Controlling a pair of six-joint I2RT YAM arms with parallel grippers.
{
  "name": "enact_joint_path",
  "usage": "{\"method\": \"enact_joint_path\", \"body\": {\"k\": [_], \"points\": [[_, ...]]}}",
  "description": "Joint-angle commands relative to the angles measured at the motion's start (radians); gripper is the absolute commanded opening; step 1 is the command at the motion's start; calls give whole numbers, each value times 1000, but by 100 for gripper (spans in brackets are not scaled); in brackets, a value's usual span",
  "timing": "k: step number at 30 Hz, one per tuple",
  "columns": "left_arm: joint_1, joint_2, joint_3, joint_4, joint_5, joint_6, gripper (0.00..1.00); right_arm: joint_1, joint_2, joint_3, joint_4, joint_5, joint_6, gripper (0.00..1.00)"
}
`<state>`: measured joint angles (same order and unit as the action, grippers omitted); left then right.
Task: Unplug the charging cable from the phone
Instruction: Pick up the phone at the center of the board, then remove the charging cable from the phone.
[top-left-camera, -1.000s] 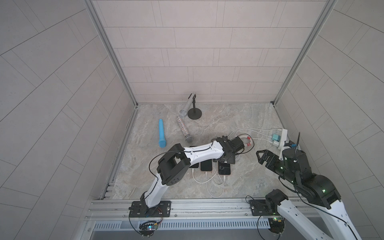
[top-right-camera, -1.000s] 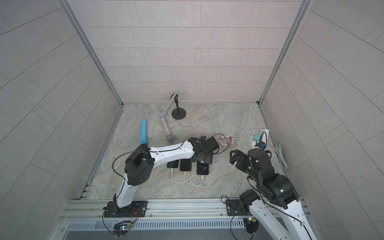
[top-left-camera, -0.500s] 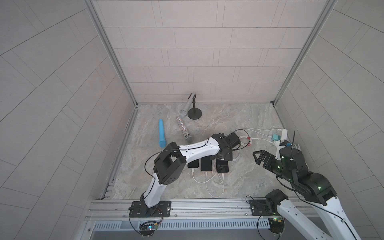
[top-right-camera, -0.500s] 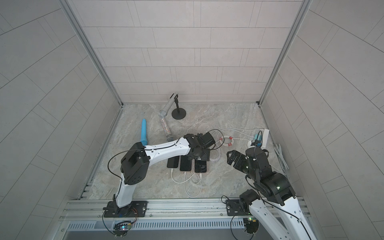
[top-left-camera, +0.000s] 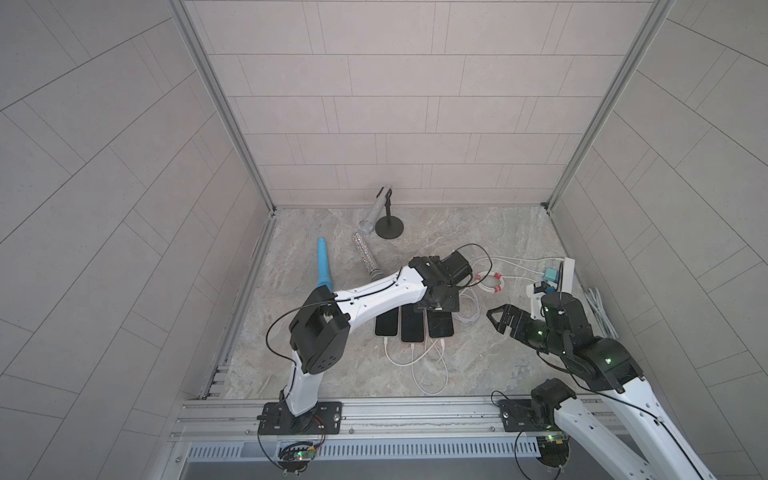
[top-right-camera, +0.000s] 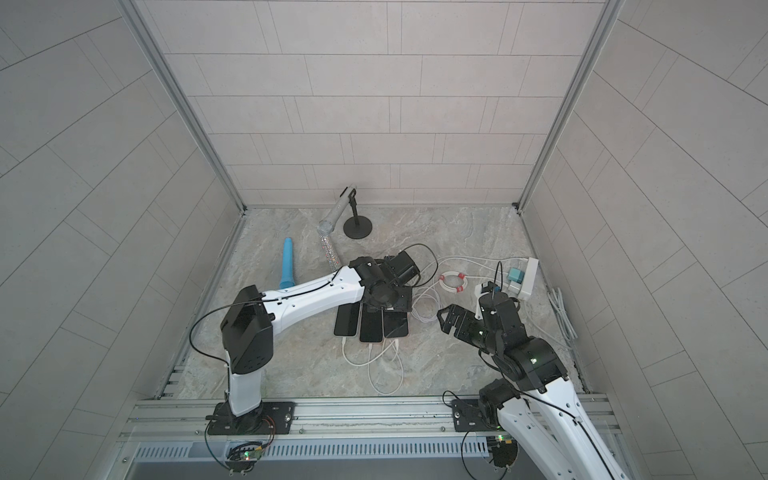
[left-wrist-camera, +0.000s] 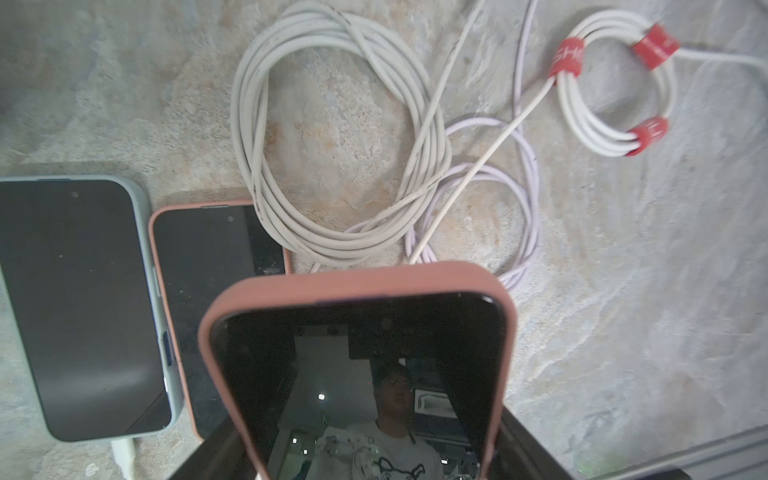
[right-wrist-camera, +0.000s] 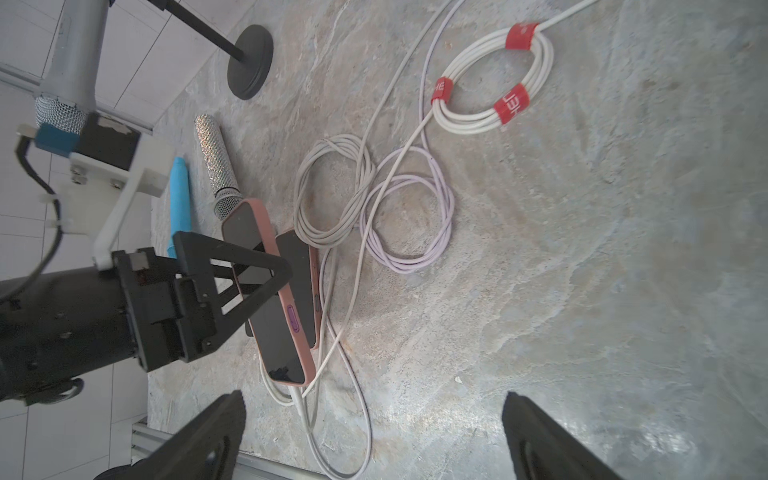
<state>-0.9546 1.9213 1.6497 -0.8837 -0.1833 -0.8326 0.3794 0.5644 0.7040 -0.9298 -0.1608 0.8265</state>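
Left arm (top-left-camera: 374, 291) first: from its base at 7 o'clock it rises to a high bent elbow, then stretches to mid-table, wrist turned down over a row of phones. Right arm (top-left-camera: 582, 345) comes in from 5 o'clock, folded up, forearm aimed toward 9.

Left gripper (right-wrist-camera: 266, 274) is clamped across the long edges of the pink-cased phone (right-wrist-camera: 272, 324). It holds it tilted, above its neighbour. The cable (right-wrist-camera: 307, 419) is in the port, white plug seated in the end that faces 6 o'clock. Right gripper (top-left-camera: 495, 322) hangs with its jaws spread wide and nothing between them. It is near the phone on its 3 o'clock side, not touching.

Now the surroundings on the marble table (top-left-camera: 332, 365). A mic stand (top-left-camera: 389, 228) sits at 12 with a silver mic (top-left-camera: 376, 208) leaning in its clip. A glitter mic (top-left-camera: 365, 257) and a blue tube (top-left-camera: 323, 266) lie flat toward 10. A power strip (top-left-camera: 566, 274) rests against the 3 o'clock edge.

A grey phone (left-wrist-camera: 75, 299) and a second pink phone (left-wrist-camera: 199, 257) lie flat just beside the held one, and the leads from the row loop and cross toward 6. A white coil (left-wrist-camera: 332, 137) and a lilac coil (left-wrist-camera: 498, 199) sit between the phones and the right gripper (right in the lane). A red-tied coil (top-left-camera: 492, 282) lies past them at 2 o'clock.
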Motion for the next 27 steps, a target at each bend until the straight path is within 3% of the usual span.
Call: {"method": "enact_joint_path", "body": {"k": [1,16,21,27], "points": [[16,-63,-20,10,46,-16,0,-5,3,-41,75,-73,-9,100],[54,-111,-22,-64,68,-62,0,-4,35,-151,134,-128,-13,100],[69,-131,-36,-55,97,-81,0,-4,7,-213,255,-245,-9,99],[79,-151,-50,-38,151,-81,0,-2,1,-291,448,-413,43,90]]}}
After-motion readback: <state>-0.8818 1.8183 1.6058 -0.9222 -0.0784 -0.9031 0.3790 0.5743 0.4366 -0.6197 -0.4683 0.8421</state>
